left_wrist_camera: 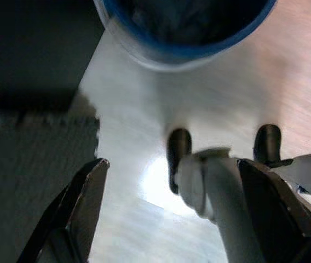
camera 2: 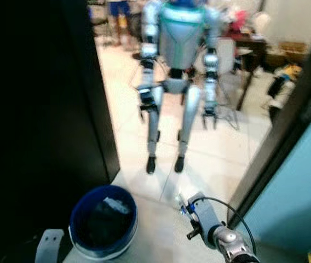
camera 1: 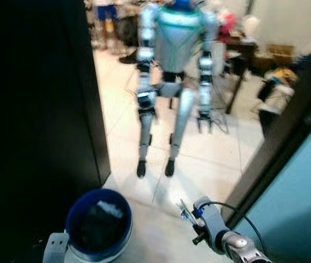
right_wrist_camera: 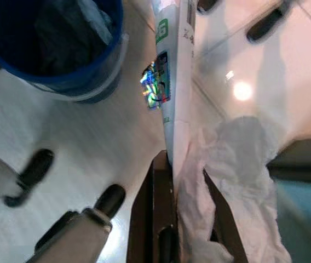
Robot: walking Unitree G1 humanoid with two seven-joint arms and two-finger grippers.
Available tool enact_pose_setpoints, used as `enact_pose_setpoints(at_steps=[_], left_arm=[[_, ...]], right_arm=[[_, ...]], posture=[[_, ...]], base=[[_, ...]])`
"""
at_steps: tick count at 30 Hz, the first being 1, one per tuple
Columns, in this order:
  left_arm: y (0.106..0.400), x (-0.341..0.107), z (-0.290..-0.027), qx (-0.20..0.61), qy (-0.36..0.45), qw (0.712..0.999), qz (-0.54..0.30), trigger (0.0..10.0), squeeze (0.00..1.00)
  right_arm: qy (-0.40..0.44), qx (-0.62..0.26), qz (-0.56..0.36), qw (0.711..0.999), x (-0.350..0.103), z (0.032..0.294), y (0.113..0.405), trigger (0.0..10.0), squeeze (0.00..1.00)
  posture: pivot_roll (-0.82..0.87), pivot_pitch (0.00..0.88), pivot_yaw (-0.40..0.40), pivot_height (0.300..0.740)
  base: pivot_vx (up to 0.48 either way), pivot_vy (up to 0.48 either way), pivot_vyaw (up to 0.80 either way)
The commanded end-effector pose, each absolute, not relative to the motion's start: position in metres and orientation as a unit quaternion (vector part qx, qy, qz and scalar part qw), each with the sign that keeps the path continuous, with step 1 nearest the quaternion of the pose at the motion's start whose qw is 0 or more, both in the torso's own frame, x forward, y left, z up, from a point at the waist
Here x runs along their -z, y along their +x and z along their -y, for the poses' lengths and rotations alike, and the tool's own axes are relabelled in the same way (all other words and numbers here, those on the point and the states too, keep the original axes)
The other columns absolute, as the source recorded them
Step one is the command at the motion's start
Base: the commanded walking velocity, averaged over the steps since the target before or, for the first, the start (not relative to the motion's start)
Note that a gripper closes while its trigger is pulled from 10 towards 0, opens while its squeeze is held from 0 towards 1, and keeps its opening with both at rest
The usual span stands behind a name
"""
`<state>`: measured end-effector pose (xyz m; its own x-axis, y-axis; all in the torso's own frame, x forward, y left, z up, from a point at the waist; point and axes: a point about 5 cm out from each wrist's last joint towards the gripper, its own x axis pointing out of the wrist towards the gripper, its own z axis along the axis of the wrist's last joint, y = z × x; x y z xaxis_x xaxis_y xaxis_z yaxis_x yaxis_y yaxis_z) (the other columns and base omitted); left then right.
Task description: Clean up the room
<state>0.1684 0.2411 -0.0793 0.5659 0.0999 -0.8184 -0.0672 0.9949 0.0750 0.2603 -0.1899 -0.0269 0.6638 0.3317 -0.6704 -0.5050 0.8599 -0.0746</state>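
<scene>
A blue trash bin (camera 1: 98, 224) with a dark liner stands on the pale floor at my feet, and some white scraps lie inside it. My right gripper (right_wrist_camera: 180, 164) is shut on a long white printed wrapper (right_wrist_camera: 174, 82) and a crumpled white tissue (right_wrist_camera: 237, 164). It hovers just right of the bin (right_wrist_camera: 51, 44), and the wrapper's tip (camera 1: 184, 211) points forward. My left gripper (left_wrist_camera: 172, 164) hangs open and empty close beside the bin (left_wrist_camera: 183, 33). The left arm (camera 1: 54, 246) shows at the bin's left side.
Another silver humanoid robot (camera 1: 172, 82) stands a few steps ahead on the tiled floor (camera 1: 210, 159). A dark wall (camera 1: 35, 109) rises on the left and a teal wall with a dark frame (camera 1: 303, 181) on the right. Cluttered tables (camera 1: 254, 52) stand further back.
</scene>
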Motion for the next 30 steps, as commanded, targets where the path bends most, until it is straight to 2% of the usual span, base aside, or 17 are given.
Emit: enact_pose_setpoints(at_steps=[1,15,21,28,30], left_arm=[[0.162,0.082,-0.242,-0.049,0.016,0.878,-0.476,10.0,0.00],[0.162,0.082,-0.244,-0.051,0.022,0.876,-0.478,10.0,0.00],[0.162,0.082,-0.244,-0.050,0.019,0.877,-0.477,10.0,0.00],[0.162,0.082,-0.243,-0.047,0.017,0.876,-0.479,10.0,0.00],[0.162,0.082,-0.242,-0.046,0.016,0.876,-0.480,10.0,0.00]], right_arm=[[-0.138,-0.259,-0.340,0.893,0.026,0.186,0.262,10.0,0.00],[-0.154,-0.297,-0.294,0.895,0.005,0.167,0.286,10.0,0.00],[-0.138,-0.275,-0.283,0.908,0.000,0.167,0.292,10.0,0.00],[-0.112,-0.197,-0.287,0.931,0.002,0.178,0.293,10.0,0.00],[-0.104,-0.177,-0.294,0.934,0.004,0.181,0.291,10.0,0.00]], posture=[[0.09,0.039,-0.066,0.740],[0.10,0.039,-0.059,0.740],[0.10,0.040,-0.056,0.740],[0.09,0.029,-0.065,0.740],[0.09,0.027,-0.067,0.740]], base=[[0.000,0.000,0.80],[0.000,0.000,0.80],[0.000,0.000,0.80],[0.000,0.000,0.80],[0.000,0.000,0.00]])
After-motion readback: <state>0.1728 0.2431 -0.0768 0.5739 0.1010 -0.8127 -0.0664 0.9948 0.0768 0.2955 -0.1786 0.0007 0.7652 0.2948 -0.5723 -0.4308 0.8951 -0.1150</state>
